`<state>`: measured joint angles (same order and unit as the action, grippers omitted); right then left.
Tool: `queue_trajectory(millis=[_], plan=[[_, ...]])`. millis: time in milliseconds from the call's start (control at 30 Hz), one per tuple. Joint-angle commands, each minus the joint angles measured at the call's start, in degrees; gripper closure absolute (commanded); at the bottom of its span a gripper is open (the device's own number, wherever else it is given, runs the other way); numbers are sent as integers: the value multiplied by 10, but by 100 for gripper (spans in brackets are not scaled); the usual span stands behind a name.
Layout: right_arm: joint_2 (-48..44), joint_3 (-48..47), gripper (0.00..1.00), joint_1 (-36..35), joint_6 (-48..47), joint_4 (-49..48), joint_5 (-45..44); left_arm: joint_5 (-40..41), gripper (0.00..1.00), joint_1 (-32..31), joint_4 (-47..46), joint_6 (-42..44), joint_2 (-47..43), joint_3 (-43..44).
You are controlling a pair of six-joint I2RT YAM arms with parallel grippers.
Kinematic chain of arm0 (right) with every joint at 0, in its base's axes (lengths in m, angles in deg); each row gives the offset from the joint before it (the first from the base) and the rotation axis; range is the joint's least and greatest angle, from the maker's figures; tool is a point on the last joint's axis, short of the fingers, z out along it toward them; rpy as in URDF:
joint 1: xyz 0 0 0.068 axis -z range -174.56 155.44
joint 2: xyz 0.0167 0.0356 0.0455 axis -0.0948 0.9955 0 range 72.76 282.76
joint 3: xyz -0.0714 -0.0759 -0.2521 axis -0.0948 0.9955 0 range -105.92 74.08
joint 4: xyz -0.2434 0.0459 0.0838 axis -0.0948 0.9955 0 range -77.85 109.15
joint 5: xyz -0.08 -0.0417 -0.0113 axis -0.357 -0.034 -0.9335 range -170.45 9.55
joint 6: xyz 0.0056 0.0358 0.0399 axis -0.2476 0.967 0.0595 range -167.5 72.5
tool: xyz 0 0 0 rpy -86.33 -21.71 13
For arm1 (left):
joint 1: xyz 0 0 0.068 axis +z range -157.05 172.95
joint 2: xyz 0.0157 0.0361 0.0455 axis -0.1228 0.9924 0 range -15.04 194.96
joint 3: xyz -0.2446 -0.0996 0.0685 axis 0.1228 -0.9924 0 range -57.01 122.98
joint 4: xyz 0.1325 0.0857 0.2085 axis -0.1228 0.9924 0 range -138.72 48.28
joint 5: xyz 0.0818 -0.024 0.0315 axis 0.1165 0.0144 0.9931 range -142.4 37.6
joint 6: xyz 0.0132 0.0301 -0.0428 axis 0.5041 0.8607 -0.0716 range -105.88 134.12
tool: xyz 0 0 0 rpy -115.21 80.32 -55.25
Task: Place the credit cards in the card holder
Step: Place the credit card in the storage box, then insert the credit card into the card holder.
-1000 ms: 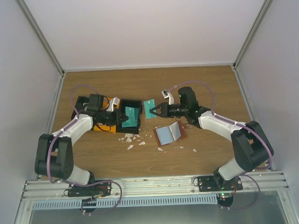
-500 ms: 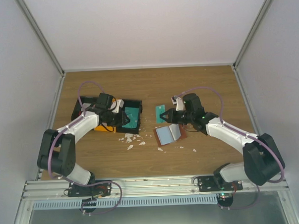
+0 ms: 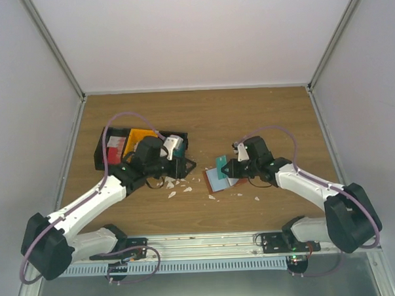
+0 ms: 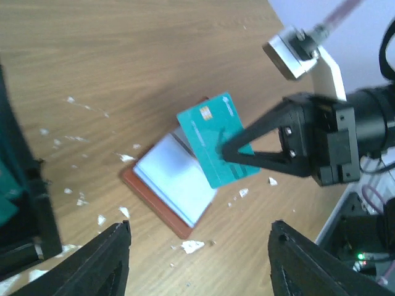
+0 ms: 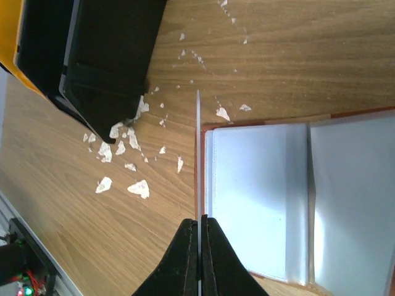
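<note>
While the left tool (image 4: 199,237) hangs spread, the right tool (image 5: 199,223) pinches a teal card (image 4: 207,132) over the wallet (image 4: 176,185).

lab test booth — white walls (image 3: 199,36), aluminium rails (image 3: 201,243)

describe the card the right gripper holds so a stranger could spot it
On the wooden table, find the open reddish-brown card holder near its middle. Over its edge the right gripper pinches a teal credit card, the only card held aloft.
</note>
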<state>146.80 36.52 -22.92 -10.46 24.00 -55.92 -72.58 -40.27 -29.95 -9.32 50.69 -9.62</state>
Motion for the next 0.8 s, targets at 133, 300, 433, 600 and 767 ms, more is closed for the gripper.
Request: queue_trajectory(millis=[133,300,433,600,767], plan=[[-25,13,98,4,-56,20,7,150,3,-117,-136,-82,13,-44],[-37,21,99,16,-78,28,-7,316,1,-171,-63,-91,36,6],[-48,27,99,31,-88,31,-7,440,1,-188,-16,-105,12,18],[-40,17,100,40,-104,48,2,521,1,-182,-49,-89,-82,-14],[-26,9,100,40,-108,51,11,512,1,-142,-48,-86,-163,-44]])
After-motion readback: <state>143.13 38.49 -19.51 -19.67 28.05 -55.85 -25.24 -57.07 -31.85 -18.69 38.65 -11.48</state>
